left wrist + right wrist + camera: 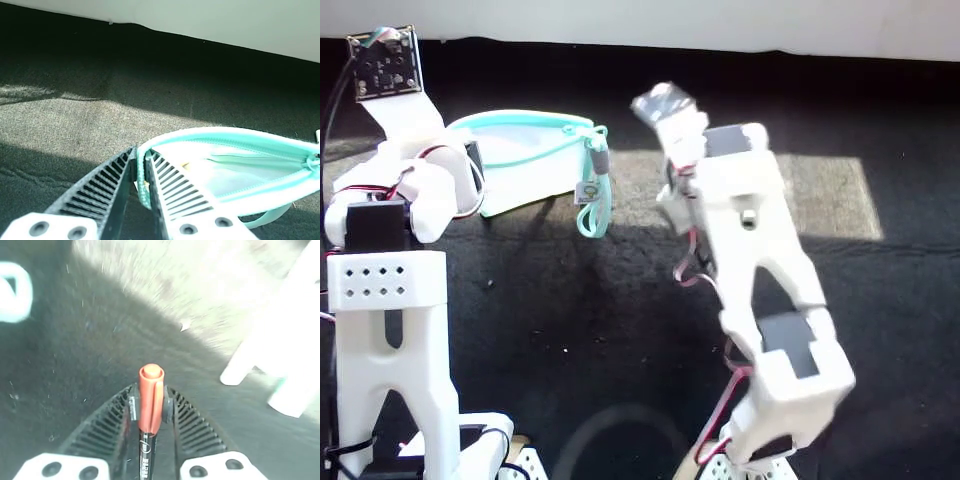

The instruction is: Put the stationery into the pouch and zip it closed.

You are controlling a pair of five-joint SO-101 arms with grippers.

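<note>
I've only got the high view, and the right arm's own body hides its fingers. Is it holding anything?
Observer: Yes. The right gripper is shut on a pen with an orange-red cap.
Operator: Which end sticks out?
Observer: The capped end, just past the fingers. The dark barrel runs back toward the wrist.
Operator: And the left side?
Observer: The left gripper is shut on the teal rim of the pouch, at one end of its open mouth.
</note>
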